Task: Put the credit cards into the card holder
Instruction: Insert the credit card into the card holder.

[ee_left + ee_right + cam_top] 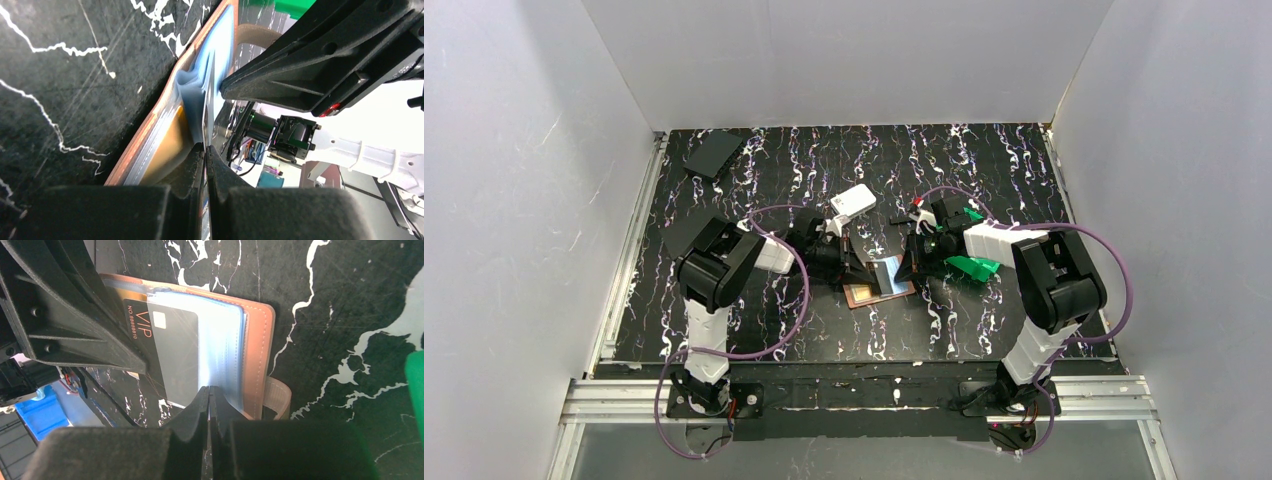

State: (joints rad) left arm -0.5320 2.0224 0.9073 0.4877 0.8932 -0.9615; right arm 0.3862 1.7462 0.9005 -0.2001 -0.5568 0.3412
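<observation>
At mid-table, between my two arms, the card holder (869, 293) lay open and flat on the black marbled table (754, 330), with its orange-brown leather outer side down. Its snap tab (277, 397) poked out at one edge. My left gripper (205, 150) had its jaws pressed together on the thin end of what read as a black VIP card (170, 340), which sat partly inside a clear sleeve (220, 350). My right gripper (209, 392) met the pack from the opposite side, jaws closed at the sleeve's edge as far as my wrist view showed. Whether one leaf or several sat between the pads I could not tell. A white box (852, 203) sat just beyond the holder and a green piece (972, 266) just beside my right wrist.

The card I judged light, stiff and glossy, liable to slide between pads, so best taken flat across a short end. The sleeves looked thin, floppy and slick, apt to buckle or cling together, and a pinch at the open lip seemed safest. The leather cover appeared soft and light enough to skate on the table if pushed, so it wanted pinning.
</observation>
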